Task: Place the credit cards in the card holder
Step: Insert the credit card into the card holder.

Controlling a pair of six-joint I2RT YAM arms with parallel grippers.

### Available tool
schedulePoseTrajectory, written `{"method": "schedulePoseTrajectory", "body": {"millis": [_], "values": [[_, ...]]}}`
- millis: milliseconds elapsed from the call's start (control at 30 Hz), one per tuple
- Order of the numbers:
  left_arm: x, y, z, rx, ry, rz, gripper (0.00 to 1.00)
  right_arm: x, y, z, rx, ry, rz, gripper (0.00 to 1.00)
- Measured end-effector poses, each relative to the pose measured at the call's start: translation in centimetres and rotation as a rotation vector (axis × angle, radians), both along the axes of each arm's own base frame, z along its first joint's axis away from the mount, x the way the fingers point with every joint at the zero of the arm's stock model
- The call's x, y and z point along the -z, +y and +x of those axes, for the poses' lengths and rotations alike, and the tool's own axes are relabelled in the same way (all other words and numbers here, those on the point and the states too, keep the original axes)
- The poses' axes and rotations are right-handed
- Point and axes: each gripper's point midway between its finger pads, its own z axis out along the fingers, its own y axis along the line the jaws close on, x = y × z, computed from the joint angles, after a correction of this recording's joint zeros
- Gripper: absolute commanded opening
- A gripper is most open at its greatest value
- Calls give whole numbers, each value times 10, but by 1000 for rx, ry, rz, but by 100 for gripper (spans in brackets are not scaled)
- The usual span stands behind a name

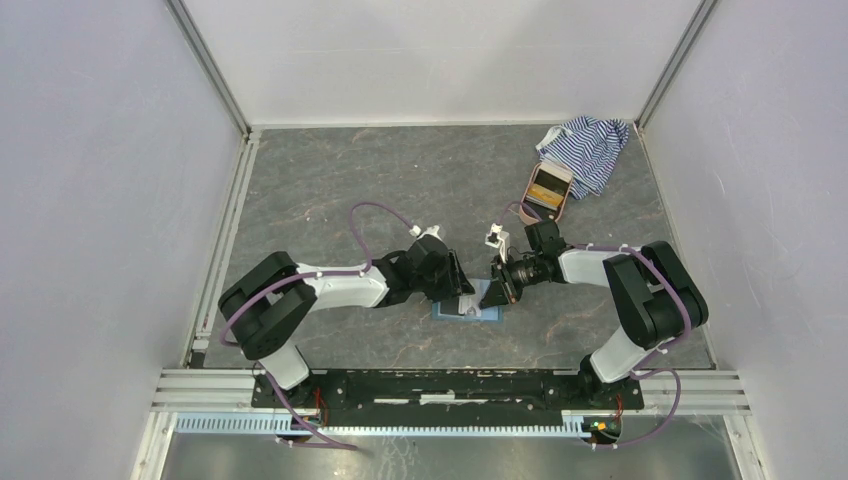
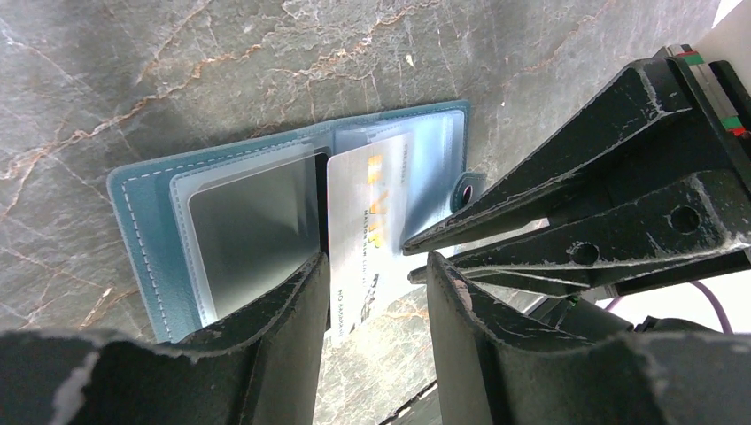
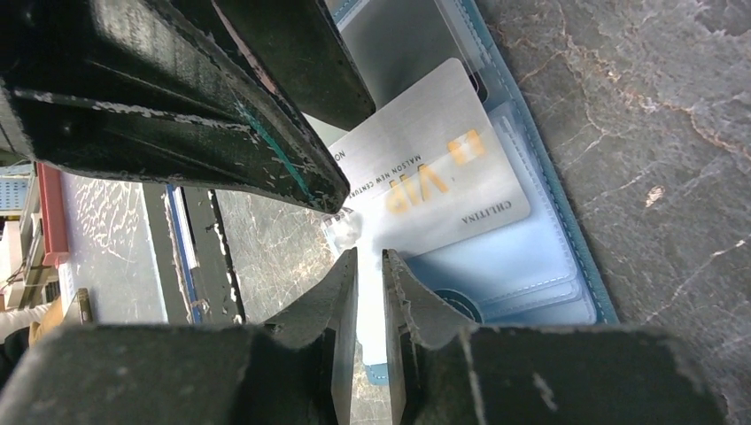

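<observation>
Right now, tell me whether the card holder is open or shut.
Open: the card holder lies spread flat, clear pockets showing, a white VIP card partly in.

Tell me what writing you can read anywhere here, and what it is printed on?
"VIP", large gold letters on the silver card lying partly in the open card holder.
"CHLITINA", small, near that card's edge.
Other small lines on the card: too blurred to read reliably.
Nothing else legible.

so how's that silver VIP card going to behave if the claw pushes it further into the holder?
The VIP card looks thin, flat and unbent, so probably stiff enough to push edge-on. Its glossy face may slip between the fingers. The open card holder lies loose on the smooth table, so it could slide rather than take the card.
</observation>
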Motion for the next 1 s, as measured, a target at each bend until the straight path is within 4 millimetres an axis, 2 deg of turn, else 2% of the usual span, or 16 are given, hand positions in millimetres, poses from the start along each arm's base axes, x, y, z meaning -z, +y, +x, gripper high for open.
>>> {"method": "schedulePoseTrajectory", "body": {"millis": [400,767,1000], "values": [[6,-8,-6,32,20,-3,51,-13,1,2,-18,-60,24,25],[4,-13,-3,34,15,-11,49,-19,-27,33,85,-197,-81,26],[1,-22,-6,57,15,-30,48,-11,-35,33,105,-179,-122,28]]}}
